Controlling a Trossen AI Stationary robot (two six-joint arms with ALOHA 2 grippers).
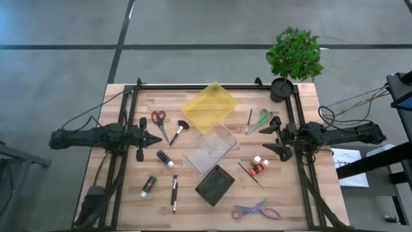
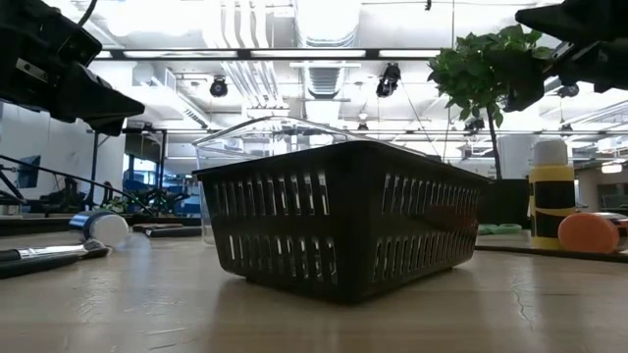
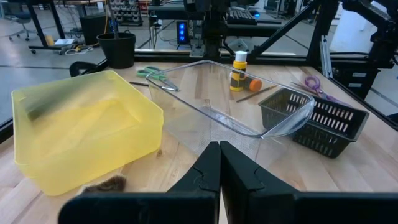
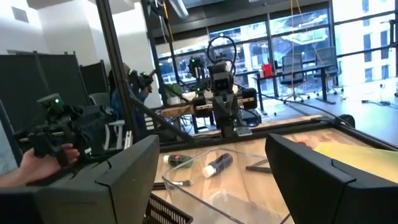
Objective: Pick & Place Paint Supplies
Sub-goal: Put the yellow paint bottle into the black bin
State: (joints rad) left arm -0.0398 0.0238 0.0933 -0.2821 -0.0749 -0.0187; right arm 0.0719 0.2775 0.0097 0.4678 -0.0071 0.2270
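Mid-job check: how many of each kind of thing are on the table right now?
Paint bottles, white-capped: 4, green, dark blue, orange-red, yellow
Thin brushes: 4
Scissors: 3, red-handled, green-handled, purple-handled
Bins: 3, yellow plastic, clear plastic, dark slotted basket
Potted plant: 1
Total: 15

My left gripper [image 1: 156, 138] hangs at the table's [image 1: 129, 212] left side, my right gripper [image 1: 267, 137] at its right, the bins between us. The clear tray [image 1: 210, 147] sits mid-table, touching the shallow bin [image 1: 209, 106] behind it; the slotted basket [image 1: 215, 185] lies just in front. Left of the bins lie scissors [image 1: 159, 122] and a makeup-style brush [image 1: 179, 131]. Nearer the front on that side lie one paint bottle [image 1: 165, 158], another bottle [image 1: 149, 186] and a thin brush [image 1: 174, 193] (all apart). By my right gripper are two more bottles [image 1: 259, 167] against a thin brush [image 1: 250, 174], with more scissors [image 1: 262, 118] behind, beside another brush [image 1: 250, 120]. A third pair [image 1: 257, 211] lies at the front edge. The potted plant [image 1: 294, 58] stands at the back right corner.
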